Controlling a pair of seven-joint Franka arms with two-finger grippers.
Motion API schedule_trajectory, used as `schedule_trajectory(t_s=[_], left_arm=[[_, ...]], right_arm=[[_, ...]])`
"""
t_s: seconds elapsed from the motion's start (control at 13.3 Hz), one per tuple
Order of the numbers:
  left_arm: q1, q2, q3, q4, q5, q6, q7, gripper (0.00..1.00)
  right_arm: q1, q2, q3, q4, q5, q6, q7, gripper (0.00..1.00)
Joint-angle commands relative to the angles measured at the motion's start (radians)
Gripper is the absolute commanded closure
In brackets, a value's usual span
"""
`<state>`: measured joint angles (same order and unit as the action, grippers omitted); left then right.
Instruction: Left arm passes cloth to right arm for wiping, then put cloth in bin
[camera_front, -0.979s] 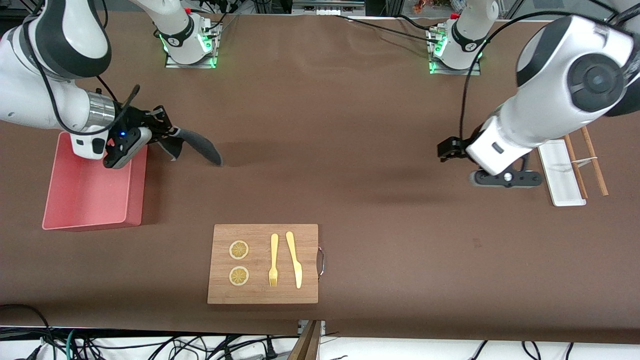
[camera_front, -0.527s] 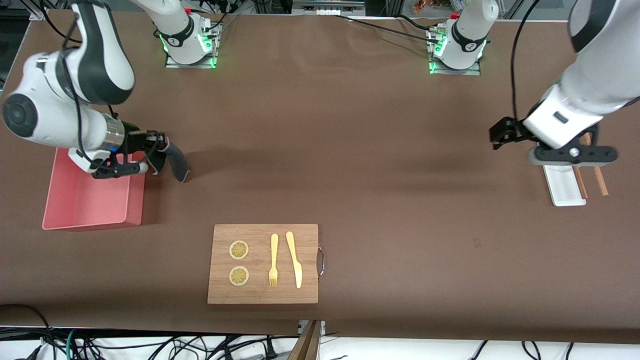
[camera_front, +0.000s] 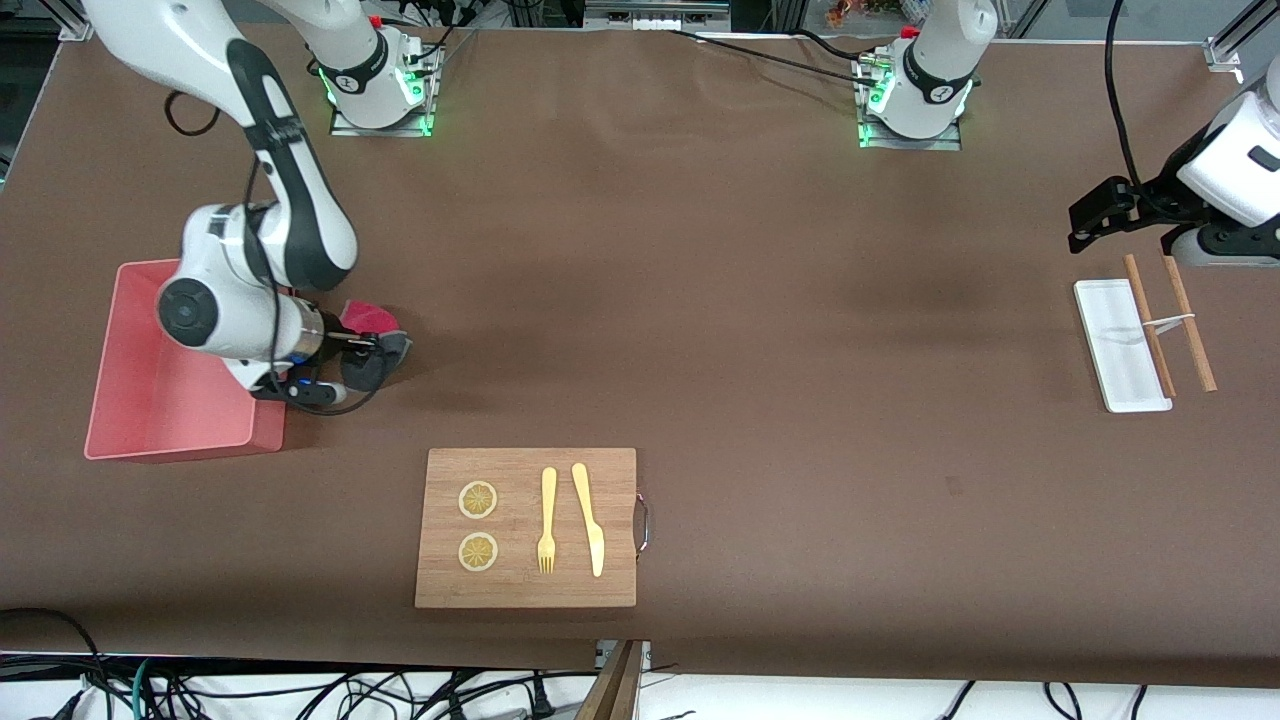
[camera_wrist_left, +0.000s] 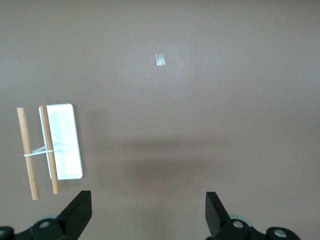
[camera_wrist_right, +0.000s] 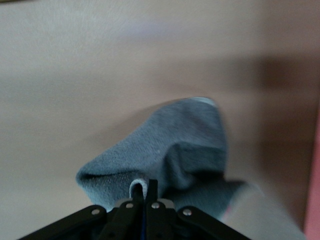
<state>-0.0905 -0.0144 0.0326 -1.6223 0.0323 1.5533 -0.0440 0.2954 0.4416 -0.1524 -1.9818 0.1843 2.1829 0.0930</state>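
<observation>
The right wrist view shows the right hand (camera_wrist_right: 145, 192) pinched tight on the cloth (camera_wrist_right: 175, 145), grey face out. From the front, the cloth (camera_front: 372, 330) hangs above the surface at the bin's (camera_front: 130, 400) 3 o'clock. It was higher earlier. The left hand (camera_wrist_left: 147, 212), gaping empty, has withdrawn past the white tray (camera_front: 1110, 340).

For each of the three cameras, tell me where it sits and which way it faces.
Front view: high across the table, facing both arms; the right claw holds the cloth beside the bin.
Left wrist view: looks down past the open left claw at the white tray and sticks.
Right wrist view: looks along the shut claw at the cloth.
Front and left wrist views share tray and sticks.
</observation>
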Motion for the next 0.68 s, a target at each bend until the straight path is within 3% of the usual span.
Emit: schedule_trajectory(t_s=[0.0, 0.15, 0.38, 0.6], left_arm=[[0.0, -0.024, -0.013, -0.036, 0.0, -0.005, 0.033, 0.0], [0.0, -0.021, -0.016, -0.034, 0.0, -0.009, 0.029, 0.0], [0.0, -0.021, -0.013, -0.034, 0.0, -0.009, 0.036, 0.0], [0.0, -0.021, -0.014, -0.033, 0.0, -0.01, 0.035, 0.0]], right_arm=[[0.077, 0.047, 0.023, 0.035, -0.002, 0.049, 0.155, 1.0], [0.132, 0.089, 0.033, 0.046, 0.015, 0.107, 0.261, 1.0], [0.191, 0.121, 0.077, 0.107, 0.125, 0.113, 0.387, 1.0], [0.229, 0.161, 0.163, 0.205, 0.181, 0.133, 0.554, 1.0]])
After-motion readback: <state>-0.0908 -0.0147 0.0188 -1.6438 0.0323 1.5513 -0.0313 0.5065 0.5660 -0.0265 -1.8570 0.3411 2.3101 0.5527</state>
